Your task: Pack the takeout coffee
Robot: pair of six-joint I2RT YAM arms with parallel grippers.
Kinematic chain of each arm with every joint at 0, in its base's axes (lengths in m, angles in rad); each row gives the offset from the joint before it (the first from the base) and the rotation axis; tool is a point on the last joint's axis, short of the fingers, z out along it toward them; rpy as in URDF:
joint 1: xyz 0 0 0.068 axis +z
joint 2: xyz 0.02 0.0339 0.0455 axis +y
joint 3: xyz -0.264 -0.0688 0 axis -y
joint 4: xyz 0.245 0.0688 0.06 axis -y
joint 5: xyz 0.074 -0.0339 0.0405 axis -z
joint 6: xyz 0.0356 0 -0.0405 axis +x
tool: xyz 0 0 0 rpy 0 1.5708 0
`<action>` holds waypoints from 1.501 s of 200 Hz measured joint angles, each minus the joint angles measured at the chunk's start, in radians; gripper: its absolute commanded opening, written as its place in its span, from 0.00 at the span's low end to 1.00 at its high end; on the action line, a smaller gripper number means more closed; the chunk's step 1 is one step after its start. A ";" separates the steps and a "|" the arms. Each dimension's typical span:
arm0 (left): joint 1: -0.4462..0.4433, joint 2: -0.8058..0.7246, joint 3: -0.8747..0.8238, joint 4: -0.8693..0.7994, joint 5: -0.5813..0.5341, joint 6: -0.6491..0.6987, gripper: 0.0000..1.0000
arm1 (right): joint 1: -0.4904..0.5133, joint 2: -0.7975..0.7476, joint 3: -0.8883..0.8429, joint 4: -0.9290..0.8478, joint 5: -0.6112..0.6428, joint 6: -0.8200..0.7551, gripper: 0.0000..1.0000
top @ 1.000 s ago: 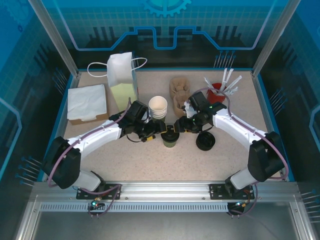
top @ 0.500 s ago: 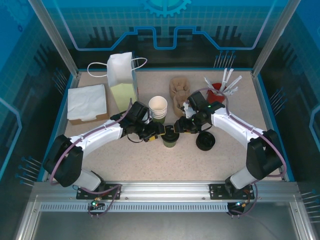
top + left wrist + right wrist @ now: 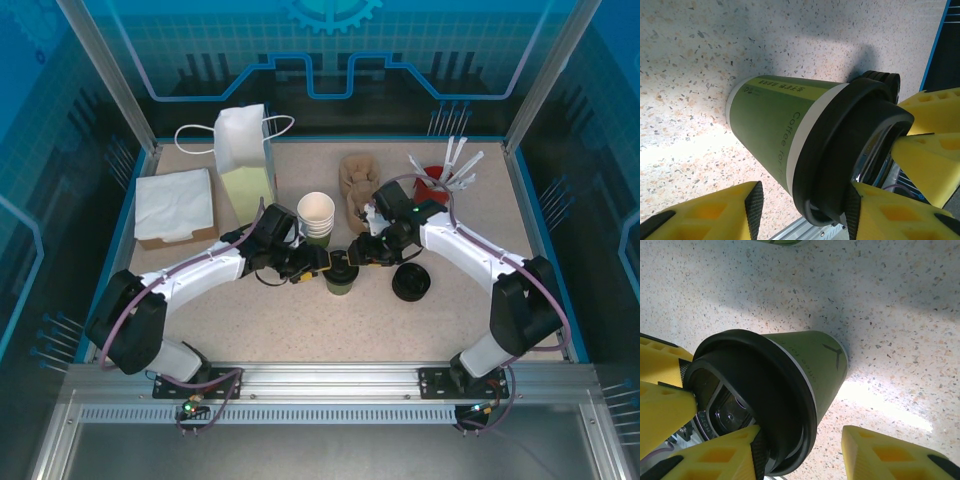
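Observation:
The takeout coffee [image 3: 340,277] is a small olive-green cup with a black lid, standing upright mid-table. My left gripper [image 3: 324,262] reaches it from the left and my right gripper [image 3: 359,254] from the right, both at lid height. In the left wrist view the lid [image 3: 850,150] sits between the part-open jaws of the left gripper [image 3: 804,200]; one pad touches the lid's top, the other stands clear of the cup wall [image 3: 770,125]. The right gripper [image 3: 801,442] stands the same way: one pad against the lid [image 3: 765,405], the other finger apart from the cup [image 3: 815,365].
A white and pale-green paper bag [image 3: 245,160] stands at the back left, beside a napkin box [image 3: 175,205]. Stacked cream cups [image 3: 316,213] are just behind the coffee. A cardboard carrier [image 3: 357,185], a red holder of stirrers [image 3: 437,178] and black lids [image 3: 411,283] lie to the right.
The left jaws have narrowed a good deal and the right jaws a little around the lid. Both grippers have barely moved, and the cup has stayed in place.

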 measured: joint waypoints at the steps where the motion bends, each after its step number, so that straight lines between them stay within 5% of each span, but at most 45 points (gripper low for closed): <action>1: 0.000 0.000 0.000 0.000 0.000 0.000 0.50 | 0.000 0.000 0.000 0.000 0.001 0.000 0.46; 82: 0.000 0.000 0.043 -0.097 -0.043 0.001 0.83 | 0.006 -0.051 0.001 0.000 0.056 -0.022 0.73; 115: 0.002 -0.010 0.094 -0.135 -0.068 0.013 0.86 | 0.013 -0.085 0.008 -0.008 0.085 -0.035 0.86; 131: 0.009 -0.044 0.100 -0.155 -0.091 0.029 0.87 | 0.027 -0.091 0.018 -0.021 0.110 -0.038 1.00; 200: 0.134 -0.338 0.031 -0.210 -0.221 0.058 0.95 | 0.200 -0.054 0.150 -0.150 0.277 -0.084 1.00; 300: 0.180 -0.368 -0.005 -0.269 -0.246 0.079 0.95 | 0.294 0.164 0.316 -0.264 0.391 -0.149 1.00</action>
